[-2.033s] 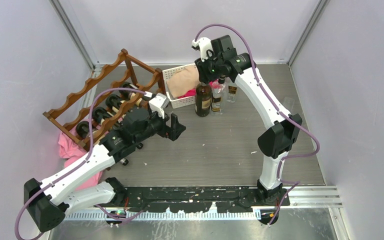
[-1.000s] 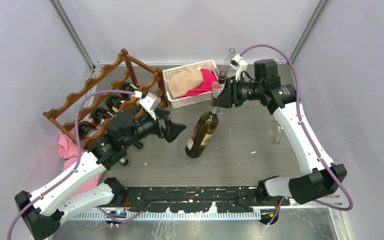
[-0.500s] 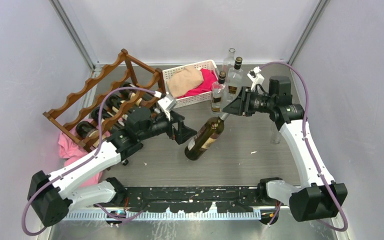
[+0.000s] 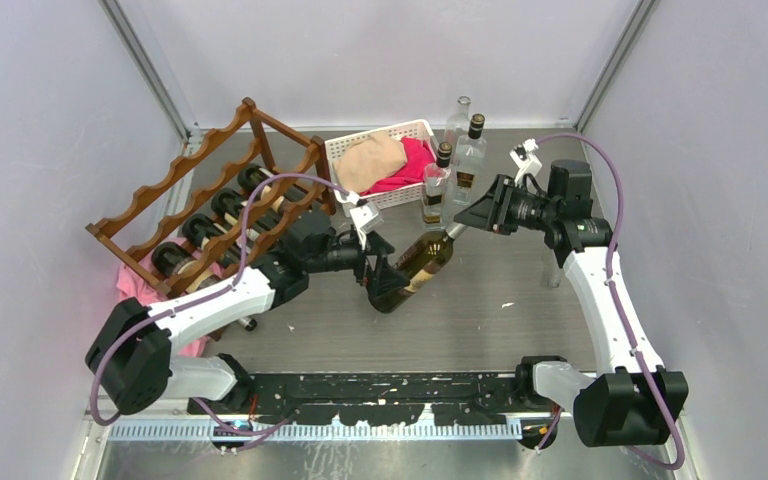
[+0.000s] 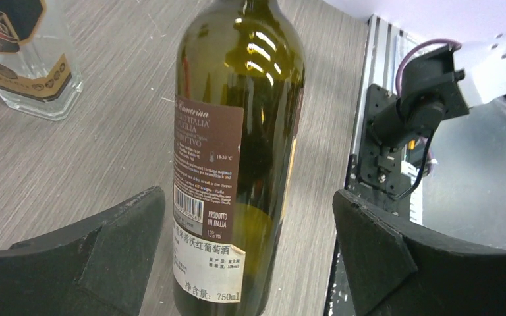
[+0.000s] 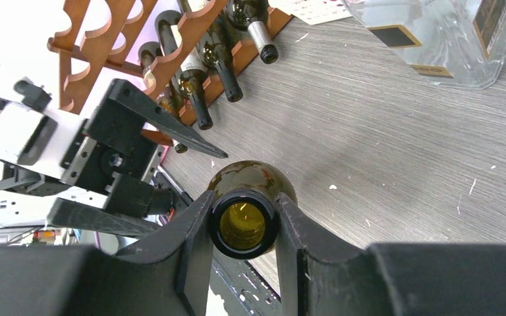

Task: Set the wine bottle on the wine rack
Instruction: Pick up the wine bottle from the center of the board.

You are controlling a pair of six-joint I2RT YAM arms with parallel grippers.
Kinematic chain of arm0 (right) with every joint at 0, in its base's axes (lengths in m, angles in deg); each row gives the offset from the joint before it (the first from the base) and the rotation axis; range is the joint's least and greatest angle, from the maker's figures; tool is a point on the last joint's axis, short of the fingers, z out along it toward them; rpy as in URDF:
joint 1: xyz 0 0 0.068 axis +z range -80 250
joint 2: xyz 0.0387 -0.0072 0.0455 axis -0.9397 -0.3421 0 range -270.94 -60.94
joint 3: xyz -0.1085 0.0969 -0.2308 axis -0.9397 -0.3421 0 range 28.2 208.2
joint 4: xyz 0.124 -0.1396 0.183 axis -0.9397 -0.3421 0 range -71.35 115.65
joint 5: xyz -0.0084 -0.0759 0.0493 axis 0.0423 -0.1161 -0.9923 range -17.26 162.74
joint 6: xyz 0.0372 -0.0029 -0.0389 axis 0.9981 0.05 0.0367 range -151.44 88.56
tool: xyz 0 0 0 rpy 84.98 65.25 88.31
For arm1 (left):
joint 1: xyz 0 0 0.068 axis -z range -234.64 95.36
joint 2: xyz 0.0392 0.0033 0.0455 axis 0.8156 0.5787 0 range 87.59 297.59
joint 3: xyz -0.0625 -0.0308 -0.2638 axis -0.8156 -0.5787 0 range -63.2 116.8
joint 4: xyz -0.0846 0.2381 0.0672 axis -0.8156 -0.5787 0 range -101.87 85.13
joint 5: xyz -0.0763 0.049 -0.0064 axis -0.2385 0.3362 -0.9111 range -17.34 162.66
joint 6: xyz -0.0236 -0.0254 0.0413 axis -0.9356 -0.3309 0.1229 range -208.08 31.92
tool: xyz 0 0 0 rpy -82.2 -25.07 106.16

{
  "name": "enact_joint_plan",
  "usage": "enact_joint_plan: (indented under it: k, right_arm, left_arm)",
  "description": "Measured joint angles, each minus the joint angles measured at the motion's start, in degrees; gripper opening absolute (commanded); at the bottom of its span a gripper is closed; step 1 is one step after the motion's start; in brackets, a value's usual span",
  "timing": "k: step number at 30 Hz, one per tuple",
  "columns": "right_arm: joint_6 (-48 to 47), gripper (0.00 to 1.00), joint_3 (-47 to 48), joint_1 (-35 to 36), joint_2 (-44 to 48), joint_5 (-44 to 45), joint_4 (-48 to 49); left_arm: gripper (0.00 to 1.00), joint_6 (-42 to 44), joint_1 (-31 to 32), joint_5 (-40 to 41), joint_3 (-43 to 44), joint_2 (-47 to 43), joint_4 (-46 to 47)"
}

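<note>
- Grey wood-grain surface [image 4: 480,300] fills the floor of your white-walled cell, with both arms reaching toward its middle.
- Your right end effector [image 6: 244,224] is clamped narrow on the mouth of the dark green glass wine bottle [image 4: 415,268]. It holds the bottle tilted, neck up toward the right.
- Your left end effector [image 4: 382,268] is spread wide. Half a second ago it sat just left of the bottle; now its fingers [image 5: 99,257] straddle the lower, labelled body.
- The left wrist view shows a gap on each side, so the fingers are not touching the glass.
- The bottle itself has barely shifted in that half second. A second ago it stood steeper.
- The reddish-brown wooden rack [image 4: 175,180] with scalloped rails stands at the far left, well apart from the held bottle. Several dark bottles [image 4: 228,205] lie in its lower tier.
- Behind the bottle are a white plastic basket [image 4: 345,150] and clear glass liquor bottles [image 4: 468,160].
</note>
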Motion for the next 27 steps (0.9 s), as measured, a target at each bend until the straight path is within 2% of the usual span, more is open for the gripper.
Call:
enact_joint_plan:
  k: [17, 22, 23, 25, 26, 27]
  right_arm:
    - [4.15, 0.01, 0.00, -1.81, 0.00, -1.51, 3.74]
    - [5.16, 0.01, 0.00, -2.03, 0.00, -1.86, 4.50]
    - [5.29, 0.01, 0.00, -2.08, 0.00, -1.90, 4.52]
    - [5.38, 0.01, 0.00, -2.14, 0.00, -1.95, 4.57]
    - [5.38, 0.03, 0.00, -2.14, 0.00, -1.92, 4.63]
    - [5.38, 0.04, -0.02, -2.19, 0.00, -1.92, 4.68]
  left_arm:
    - [0.99, 10.36, 0.00, -1.73, -5.44, 6.62, 6.60]
    - [0.94, 10.71, 0.00, -3.72, -5.44, 10.47, 9.57]
    - [0.90, 10.64, 0.00, -4.09, -5.44, 11.06, 10.27]
    - [0.70, 10.43, 0.00, -4.83, -5.40, 11.96, 11.54]
    - [0.50, 10.23, 0.00, -5.20, -5.27, 12.22, 11.78]
    - [0.21, 10.03, 0.00, -5.33, -5.01, 12.44, 11.78]
